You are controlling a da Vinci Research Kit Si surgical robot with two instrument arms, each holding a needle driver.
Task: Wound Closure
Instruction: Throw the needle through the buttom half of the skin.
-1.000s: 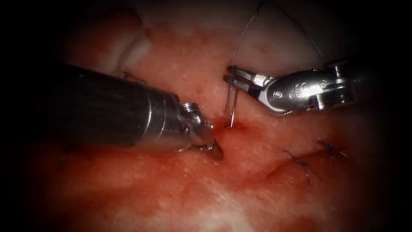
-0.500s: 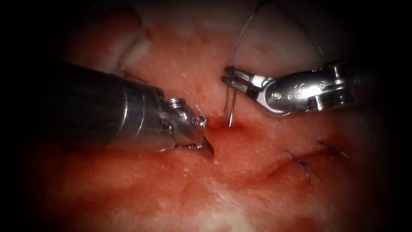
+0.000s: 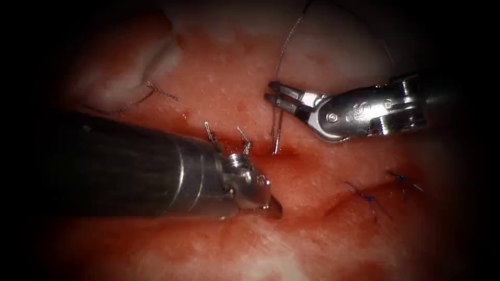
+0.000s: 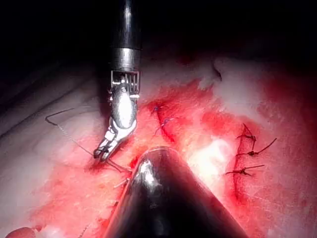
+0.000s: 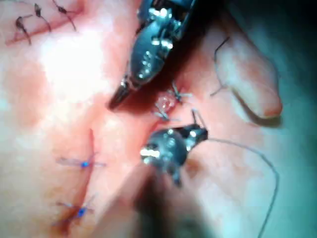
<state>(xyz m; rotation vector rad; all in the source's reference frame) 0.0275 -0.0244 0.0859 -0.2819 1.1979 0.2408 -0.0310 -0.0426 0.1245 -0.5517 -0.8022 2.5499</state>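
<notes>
1. The tissue (image 3: 224, 67) is lying red and wet across the endoscope view, its cut (image 3: 284, 156) sitting mid-scene, with stitched knots (image 3: 367, 199) to the right.
2. The left tool (image 3: 268, 205) is resting low on the tissue, just left of and below the cut; whether its jaws are open cannot be told, and nothing is seen held.
3. The right tool (image 3: 276, 96) is reaching in from the right, jaws at the thread above the tissue.
4. Strands of thread are hanging almost upright from those jaws, meeting the tissue at the cut; the right tool is nearer them.
5. The thread (image 3: 289, 44) is trailing upward, with open room above.
</notes>
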